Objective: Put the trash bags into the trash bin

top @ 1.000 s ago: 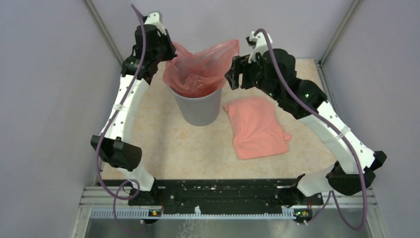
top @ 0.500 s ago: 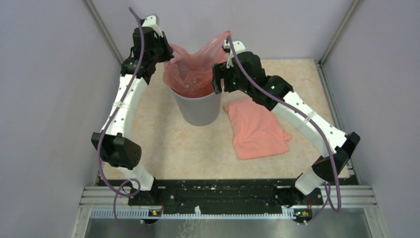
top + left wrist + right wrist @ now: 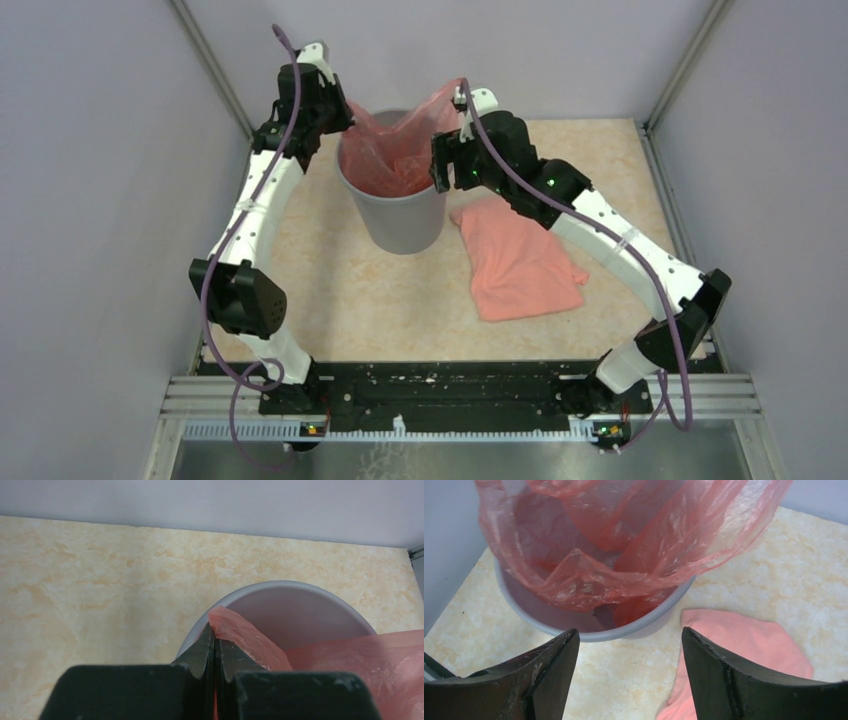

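Note:
The grey trash bin (image 3: pixel 403 220) stands at the back middle of the table. An orange-red trash bag (image 3: pixel 392 155) hangs in its mouth, its right corner rising above the rim. My left gripper (image 3: pixel 338 118) is shut on the bag's left edge at the bin's left rim. In the left wrist view the shut gripper (image 3: pixel 214 630) pinches the film (image 3: pixel 245 640) over the rim (image 3: pixel 280 585). My right gripper (image 3: pixel 438 168) is open and empty beside the bin's right rim. In the right wrist view the open gripper (image 3: pixel 629 640) sits below the bag (image 3: pixel 624 555). A salmon-pink cloth (image 3: pixel 522 255) lies flat on the table.
Grey walls close in the back and both sides of the table (image 3: pixel 330 290). The flat cloth (image 3: pixel 744 645) lies just right of the bin (image 3: pixel 599 635), under my right forearm.
My right arm has swung left to the bin's right rim. The bag has sunk lower into the bin, and the bin's left rim now shows. My left gripper has kept hold of the bag.

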Motion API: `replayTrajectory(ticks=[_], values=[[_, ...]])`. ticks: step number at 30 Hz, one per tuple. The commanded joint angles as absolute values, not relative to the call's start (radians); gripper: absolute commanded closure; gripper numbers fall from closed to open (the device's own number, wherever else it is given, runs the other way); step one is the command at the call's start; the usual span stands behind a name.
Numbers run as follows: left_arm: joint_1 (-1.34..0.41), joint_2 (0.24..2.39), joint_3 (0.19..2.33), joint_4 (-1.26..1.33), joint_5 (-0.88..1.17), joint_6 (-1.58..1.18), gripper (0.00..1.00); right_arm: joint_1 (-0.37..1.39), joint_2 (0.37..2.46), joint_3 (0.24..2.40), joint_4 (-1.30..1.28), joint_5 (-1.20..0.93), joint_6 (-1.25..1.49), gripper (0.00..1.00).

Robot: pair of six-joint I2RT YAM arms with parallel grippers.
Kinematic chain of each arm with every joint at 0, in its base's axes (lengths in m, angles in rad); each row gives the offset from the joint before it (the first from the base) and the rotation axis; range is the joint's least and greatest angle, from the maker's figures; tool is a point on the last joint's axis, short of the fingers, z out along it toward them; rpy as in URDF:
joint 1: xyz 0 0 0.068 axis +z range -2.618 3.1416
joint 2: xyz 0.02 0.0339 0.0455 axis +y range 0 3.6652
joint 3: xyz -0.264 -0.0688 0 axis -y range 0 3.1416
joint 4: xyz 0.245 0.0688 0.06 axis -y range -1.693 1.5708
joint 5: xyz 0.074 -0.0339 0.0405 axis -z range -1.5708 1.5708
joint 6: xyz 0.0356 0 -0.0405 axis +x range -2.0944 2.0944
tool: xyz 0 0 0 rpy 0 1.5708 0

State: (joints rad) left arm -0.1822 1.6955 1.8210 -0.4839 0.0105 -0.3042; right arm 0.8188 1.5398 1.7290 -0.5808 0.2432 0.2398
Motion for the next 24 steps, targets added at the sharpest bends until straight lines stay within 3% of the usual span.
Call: replayTrajectory(ticks=[1,8,14,24], values=[[-0.176,1.701,1.819,-0.424,0.017,-0.284,1.00,0.762,1.558,1.706,-0.523,0.196,0.278,0.26],[-0.176,1.644,1.770,-0.424,0.015,-0.279,1.00,0.786,1.522,1.734,-0.528,0.203,0.254,0.31],[-0.176,1.622,1.764,-0.426,0.020,-0.276,1.00,0.892,1.557,1.839,-0.527,0.238,0.075,0.36],[-0.176,1.599,1.772,-0.446,0.013,-0.280,1.00,0.914,1.769,2.076,-0.577,-0.083,-0.109,0.36]])
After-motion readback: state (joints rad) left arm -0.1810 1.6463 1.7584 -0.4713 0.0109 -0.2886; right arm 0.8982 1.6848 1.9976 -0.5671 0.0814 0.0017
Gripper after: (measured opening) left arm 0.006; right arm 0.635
